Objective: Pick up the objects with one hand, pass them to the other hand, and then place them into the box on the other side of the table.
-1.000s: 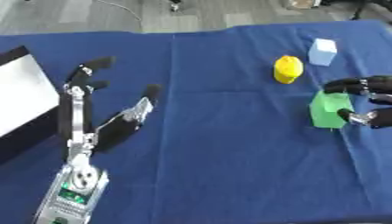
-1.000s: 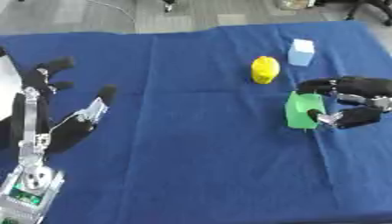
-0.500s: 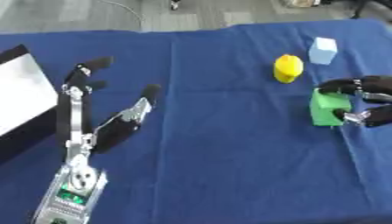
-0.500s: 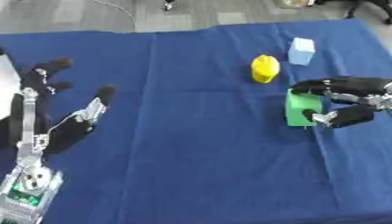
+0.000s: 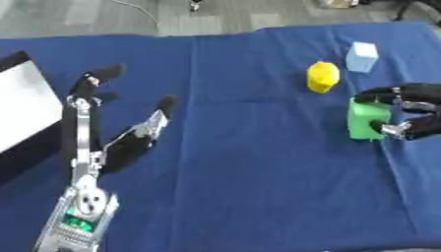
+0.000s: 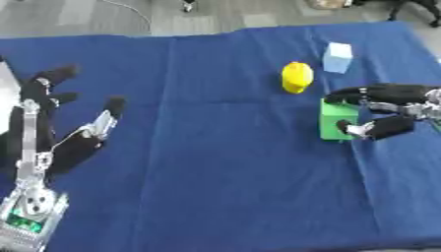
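Basically nothing has shifted over the last second: your right hand (image 6: 379, 110) is still open round the green block (image 6: 337, 119), fingers over its top and thumb at its near right corner, and the block still looks seated on the desk (image 5: 258, 187), right side, about mid-depth. So the grip isn't closed yet and I'd say the lift hasn't started; that's the step you're stalled on

Your left hand (image 5: 116, 133) hasn't moved either: fingers bent and thumb spread wide, holding nothing, parked well over on the left near the box (image 5: 21, 106) at the left edge. It's well apart from the block, so the handover needs both arms to come toward the middle

Yellow object (image 5: 323, 76) sits just far-left of the green block and the pale blue cube (image 5: 362, 55) beyond that, both untouched. Watch the yellow one when you raise the block, it's close to your fingers

None of the three is in the box, so the task is at its start
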{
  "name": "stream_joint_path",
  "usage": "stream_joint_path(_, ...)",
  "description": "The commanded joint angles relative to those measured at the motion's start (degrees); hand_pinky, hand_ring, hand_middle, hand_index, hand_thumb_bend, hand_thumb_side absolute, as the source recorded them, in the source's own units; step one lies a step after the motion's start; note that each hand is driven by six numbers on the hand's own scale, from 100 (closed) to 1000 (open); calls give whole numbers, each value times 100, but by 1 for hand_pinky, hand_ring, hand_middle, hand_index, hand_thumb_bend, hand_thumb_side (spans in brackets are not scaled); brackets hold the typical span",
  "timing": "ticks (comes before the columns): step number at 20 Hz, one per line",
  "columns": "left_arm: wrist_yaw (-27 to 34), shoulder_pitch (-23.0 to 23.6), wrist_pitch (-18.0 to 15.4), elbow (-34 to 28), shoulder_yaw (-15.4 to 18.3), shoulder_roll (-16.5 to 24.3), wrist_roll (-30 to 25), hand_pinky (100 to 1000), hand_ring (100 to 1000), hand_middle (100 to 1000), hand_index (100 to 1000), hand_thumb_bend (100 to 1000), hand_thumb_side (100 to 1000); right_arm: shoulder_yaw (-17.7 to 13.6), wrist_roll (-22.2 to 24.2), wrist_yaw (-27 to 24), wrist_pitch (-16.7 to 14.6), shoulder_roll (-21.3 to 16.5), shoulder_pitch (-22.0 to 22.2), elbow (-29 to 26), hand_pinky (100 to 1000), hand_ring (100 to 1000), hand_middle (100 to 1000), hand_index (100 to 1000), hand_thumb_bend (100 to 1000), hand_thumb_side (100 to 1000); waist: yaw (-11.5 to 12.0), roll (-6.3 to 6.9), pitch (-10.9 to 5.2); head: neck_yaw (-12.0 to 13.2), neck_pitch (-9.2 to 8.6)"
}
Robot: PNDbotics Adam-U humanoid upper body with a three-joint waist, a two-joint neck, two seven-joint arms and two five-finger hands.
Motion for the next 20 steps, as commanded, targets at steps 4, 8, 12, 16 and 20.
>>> stream_joint_path(4, 22, -60, -26, -51, -14, 31, 4, 727, 870, 704, 770, 625, 423, -101, -228, 146, 8, -9, -38, 222, 806, 674, 641, 1000, 100, 210, -7, -19, 25, -6, -14)
stream_joint_path(8, 30, -54, -22, -45, -5, 27, 15, 727, 871, 704, 770, 623, 424, -212, -817, -111, 56, 82, -13, 288, 737, 508, 418, 962, 100, 136, -24, -5, 27, 7, -14)
stream_joint_path(12, 41, -50, -8, -17, 19, 14, 56, 727, 870, 703, 770, 619, 424, -478, -1492, -419, 107, 217, 94, 140, 675, 403, 303, 911, 100, 100, -62, 16, 29, 37, -14)
stream_joint_path(16, 85, -37, 6, 63, 53, -18, 156, 725, 870, 699, 768, 612, 428, -910, -2001, -683, 154, 538, 192, -241, 629, 363, 265, 762, 100, 100, -117, 44, 25, 68, -14)
stream_joint_path(20, 189, -20, 11, 197, 99, -50, 316, 725, 869, 697, 768, 606, 432, -1293, -2240, -893, 301, 1038, 214, -913, 614, 345, 246, 679, 100, 100, -163, 71, 13, 115, -14)
